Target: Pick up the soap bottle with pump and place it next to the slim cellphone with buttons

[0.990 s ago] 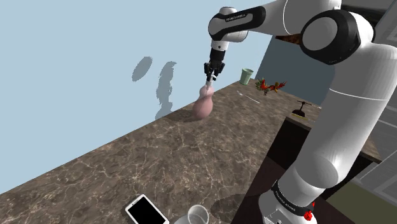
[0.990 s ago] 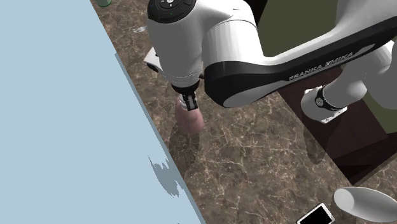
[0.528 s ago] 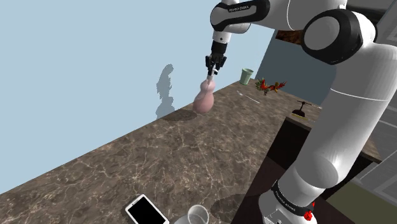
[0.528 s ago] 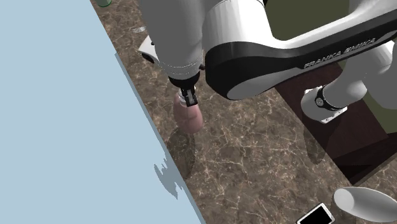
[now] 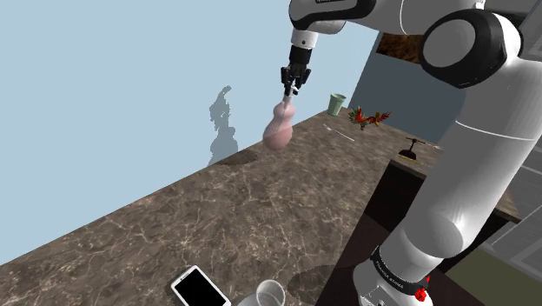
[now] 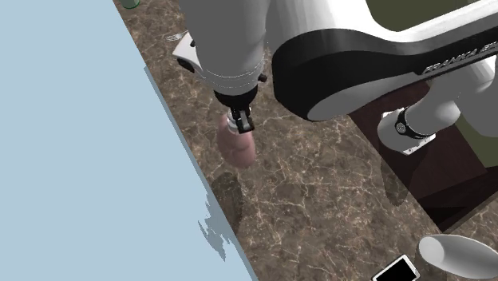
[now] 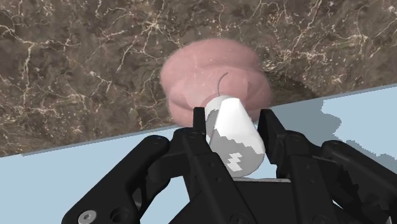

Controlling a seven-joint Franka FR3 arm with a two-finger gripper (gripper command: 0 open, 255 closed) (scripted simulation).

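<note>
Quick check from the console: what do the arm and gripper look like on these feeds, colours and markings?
The arm is glossy white, with rounded tubular links and black bands at the joints. One black band carries pale Franka lettering. A black ring with small print circles its foot, beside a small red part. The gripper is all black, with two slim fingers on an angular body.

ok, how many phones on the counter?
1. The phone lies at the shoulder view's bottom edge on the counter, beside a pale cup, far from the held soap bottle. The arm may hide others.
</note>
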